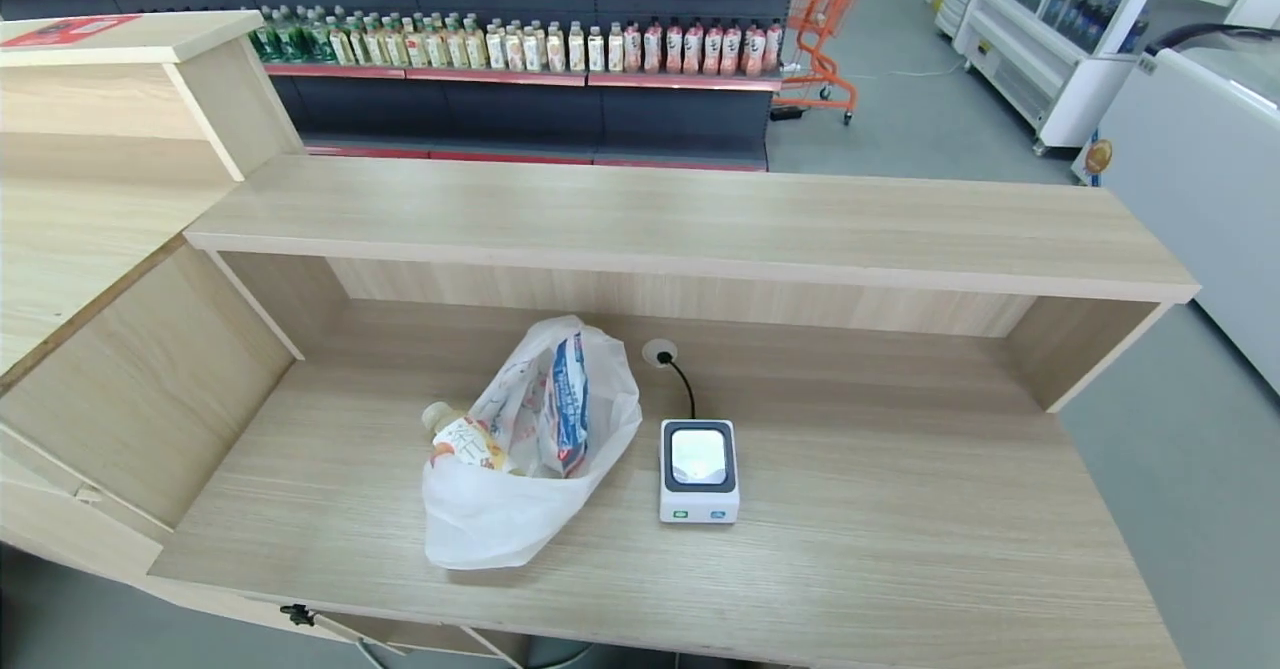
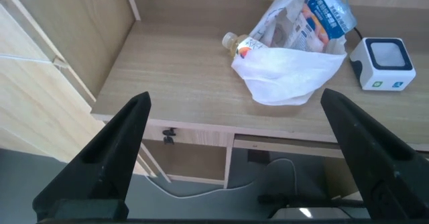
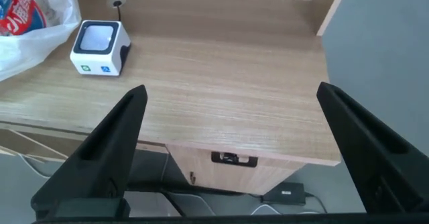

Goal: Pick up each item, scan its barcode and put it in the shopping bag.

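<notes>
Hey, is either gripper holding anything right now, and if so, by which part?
Nothing is held. The left gripper and right gripper are both open and empty; the bottle and packet lie in the shopping bag.

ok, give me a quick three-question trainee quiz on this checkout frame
1. True or false: the scanner stands on the robot's right of the shopping bag.
2. Which of these pokes out of the bag's mouth? A) a bottle B) a banana C) a can
3. Fill in: the left end effector and the right end effector both stand ____.
Key: 1 true; 2 A; 3 open.
</notes>
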